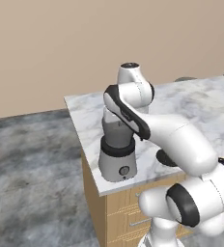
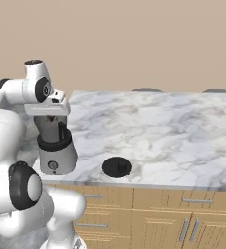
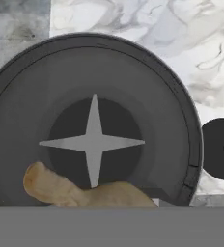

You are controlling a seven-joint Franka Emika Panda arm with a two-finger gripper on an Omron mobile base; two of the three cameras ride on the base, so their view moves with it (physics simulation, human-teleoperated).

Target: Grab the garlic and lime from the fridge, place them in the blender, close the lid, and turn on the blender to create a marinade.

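Hovering over the blender (image 1: 117,153) at the counter (image 1: 201,103) corner, left base view. Right base: lid (image 2: 117,167) lying beside it. Hand view: gripper holding garlic (image 3: 80,189) above the jar's blade (image 3: 92,143). No readable writing.

My arm rises from my base, folds at the elbow and reaches forward, wrist bent so my hand points straight down. My gripper (image 2: 50,121) hangs just below the wrist flange — fingers partly apart, closed around the garlic (image 3: 90,190), pale tan, pressed between them at my fingertips.
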